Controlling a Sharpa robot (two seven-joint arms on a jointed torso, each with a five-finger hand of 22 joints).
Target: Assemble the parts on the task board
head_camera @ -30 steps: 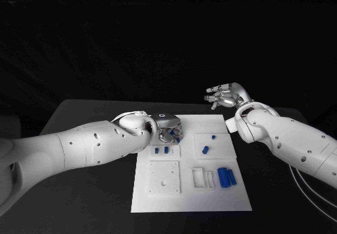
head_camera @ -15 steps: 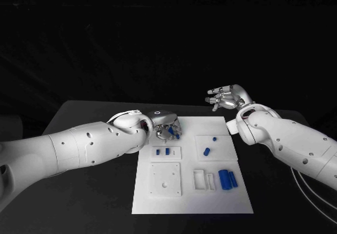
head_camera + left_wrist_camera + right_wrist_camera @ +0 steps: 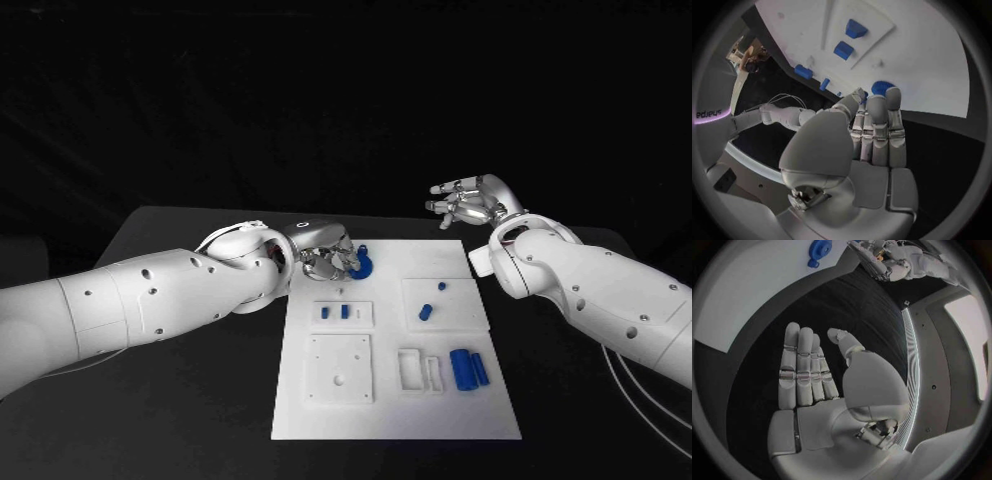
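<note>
The white task board (image 3: 389,405) lies in the middle of the black table. My left hand (image 3: 329,262) hovers over the board's far left corner beside a blue toothed ring (image 3: 364,263). In the left wrist view the ring (image 3: 878,87) peeks out behind the fingertips (image 3: 876,102) of that hand (image 3: 873,135). My right hand (image 3: 464,200) is raised beyond the board's far right corner, fingers apart and holding nothing; its bare palm (image 3: 814,390) faces the right wrist camera.
Two small blue parts (image 3: 338,311) stand in a small plate near the left hand. Two more blue parts (image 3: 424,309) lie right of them, and blue cylinders (image 3: 464,366) sit beside a white bracket (image 3: 417,365). A white plate with holes (image 3: 336,365) lies at the near left.
My left hand has lifted and drawn back toward the board's left edge, leaving the blue ring on the board. The right hand has hardly moved.
</note>
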